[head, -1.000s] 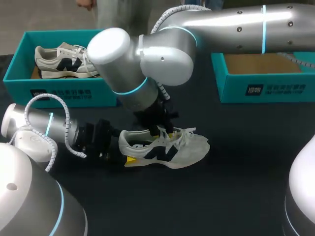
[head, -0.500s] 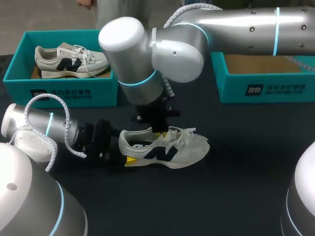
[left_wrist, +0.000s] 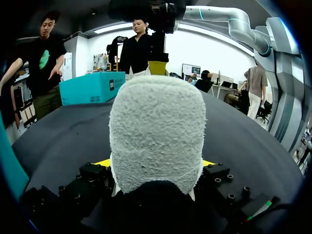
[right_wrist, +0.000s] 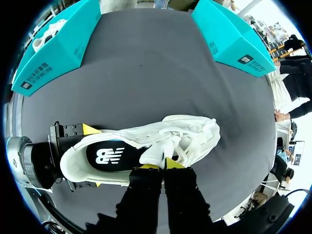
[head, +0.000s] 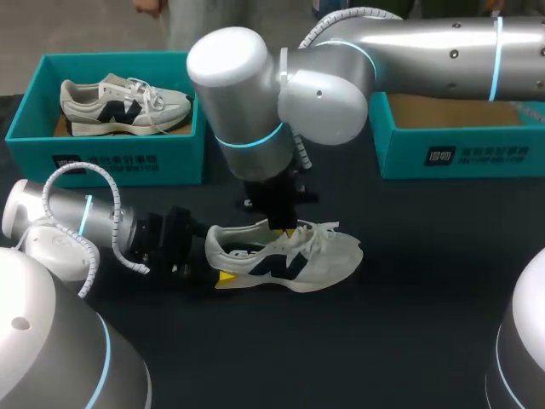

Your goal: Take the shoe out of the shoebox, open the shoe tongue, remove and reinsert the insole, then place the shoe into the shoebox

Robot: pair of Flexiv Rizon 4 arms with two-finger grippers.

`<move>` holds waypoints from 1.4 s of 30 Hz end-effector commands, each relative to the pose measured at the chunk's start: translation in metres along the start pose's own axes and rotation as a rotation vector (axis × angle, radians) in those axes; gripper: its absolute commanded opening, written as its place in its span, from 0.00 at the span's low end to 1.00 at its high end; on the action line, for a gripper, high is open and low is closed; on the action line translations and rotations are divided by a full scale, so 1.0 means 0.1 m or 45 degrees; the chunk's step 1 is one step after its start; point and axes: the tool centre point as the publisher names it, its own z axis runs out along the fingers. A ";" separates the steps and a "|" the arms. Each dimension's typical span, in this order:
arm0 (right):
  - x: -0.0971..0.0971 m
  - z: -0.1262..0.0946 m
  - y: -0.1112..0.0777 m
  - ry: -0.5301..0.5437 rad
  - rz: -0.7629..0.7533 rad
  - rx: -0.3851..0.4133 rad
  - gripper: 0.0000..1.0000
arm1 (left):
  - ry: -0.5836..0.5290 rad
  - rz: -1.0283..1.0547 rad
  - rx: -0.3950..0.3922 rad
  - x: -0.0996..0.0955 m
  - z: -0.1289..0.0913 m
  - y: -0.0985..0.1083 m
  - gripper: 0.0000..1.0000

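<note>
The left jaws clamp the heel of the shoe on the tabletop; the right jaws pinch its tongue. The right shoebox carries a black printed label.

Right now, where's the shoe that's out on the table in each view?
Head view: shoe mid-table, heel in the left tool.
Left wrist view: shoe heel-on, filling the middle.
Right wrist view: shoe just ahead of the right tool, insole showing.
Landmark: the shoebox on the toe's side.
</note>
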 end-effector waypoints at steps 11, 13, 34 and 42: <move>-0.45 -0.05 0.12 0.301 0.152 0.026 0.00 | 0.000 0.000 -0.004 0.00 0.01 0.01 0.00; -0.49 -0.03 0.14 0.308 0.160 0.028 0.00 | 0.000 0.000 -0.004 0.00 0.01 0.01 0.00; -0.76 0.45 0.26 0.262 0.294 0.074 0.00 | 0.000 0.000 -0.004 0.00 0.01 0.01 0.00; -0.81 0.56 0.25 0.238 0.329 0.086 0.00 | 0.000 0.000 -0.004 0.00 0.01 0.01 0.00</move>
